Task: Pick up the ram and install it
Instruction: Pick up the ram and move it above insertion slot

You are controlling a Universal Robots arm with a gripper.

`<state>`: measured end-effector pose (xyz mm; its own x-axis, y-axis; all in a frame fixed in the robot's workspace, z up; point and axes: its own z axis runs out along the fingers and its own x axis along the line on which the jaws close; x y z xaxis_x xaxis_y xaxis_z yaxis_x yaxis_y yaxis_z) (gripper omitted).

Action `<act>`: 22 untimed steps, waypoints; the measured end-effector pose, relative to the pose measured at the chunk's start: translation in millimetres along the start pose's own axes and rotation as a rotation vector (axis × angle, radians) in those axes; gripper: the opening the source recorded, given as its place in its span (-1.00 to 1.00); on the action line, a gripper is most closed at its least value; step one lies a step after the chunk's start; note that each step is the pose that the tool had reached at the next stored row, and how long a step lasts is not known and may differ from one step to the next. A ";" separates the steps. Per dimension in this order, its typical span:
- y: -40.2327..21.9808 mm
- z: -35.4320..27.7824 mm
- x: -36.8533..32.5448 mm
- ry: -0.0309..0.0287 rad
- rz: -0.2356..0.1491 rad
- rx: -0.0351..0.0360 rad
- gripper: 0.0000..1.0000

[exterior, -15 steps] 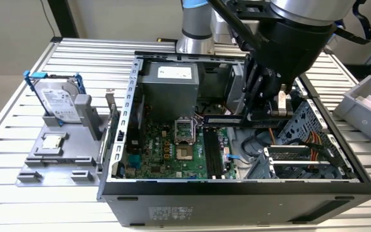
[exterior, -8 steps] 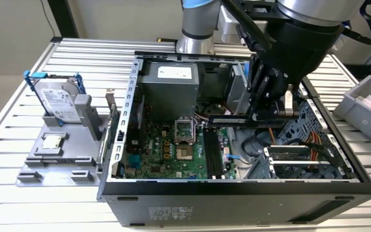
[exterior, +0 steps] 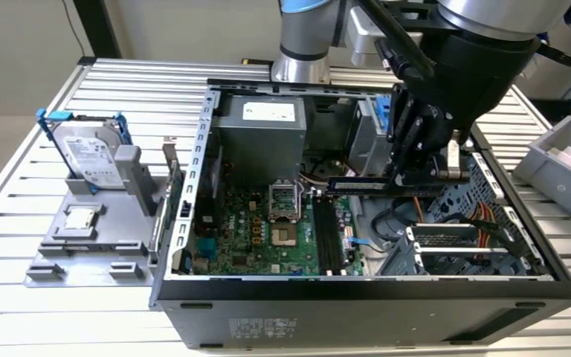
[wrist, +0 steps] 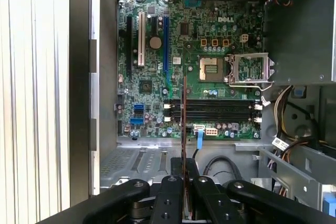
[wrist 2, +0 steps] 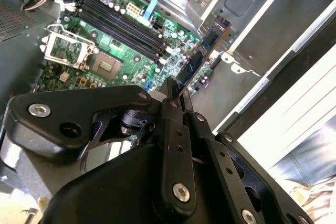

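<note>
My gripper (exterior: pixel 416 177) hangs inside the open computer case (exterior: pixel 365 286), shut on the ram (exterior: pixel 363 186). The ram is a long, thin dark board that sticks out level from the fingers towards the exterior view's left. It hovers above the motherboard (exterior: pixel 256 238), over the near end of the long black memory slots (exterior: pixel 327 238), and touches nothing. In the first wrist view the ram (wrist: pixel 184 119) appears edge-on, crossing the slots (wrist: pixel 215 111). The second wrist view has the ram (wrist 2: pixel 205 51) reaching out from the gripper (wrist 2: pixel 176 92) beside the slots (wrist 2: pixel 121 24).
A silver hard drive in a blue bracket (exterior: pixel 92 152) and a small square chip (exterior: pixel 80 218) rest on a grey fixture outside the case. Inside are the power supply (exterior: pixel 261 130), the open processor socket (exterior: pixel 283 212) and cables (exterior: pixel 464 223). A grey bin (exterior: pixel 563 160) stands at the right.
</note>
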<state>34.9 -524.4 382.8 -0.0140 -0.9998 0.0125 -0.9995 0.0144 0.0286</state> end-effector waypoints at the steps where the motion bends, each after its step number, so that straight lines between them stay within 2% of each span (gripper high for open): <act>1: -0.1 0.0 0.0 0.0001 0.000 0.0000 -1.00; 11: -0.5 0.0 -0.3 -0.0001 0.000 0.0000 -1.00; 14: -0.3 -0.1 -4.8 0.0000 0.000 -0.0001 -1.00; 22: 0.3 -0.1 -22.7 -0.0001 0.000 0.0000 -1.00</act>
<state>35.0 -501.8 382.6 -0.0141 -0.9998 0.0124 -0.9995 0.0144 0.0286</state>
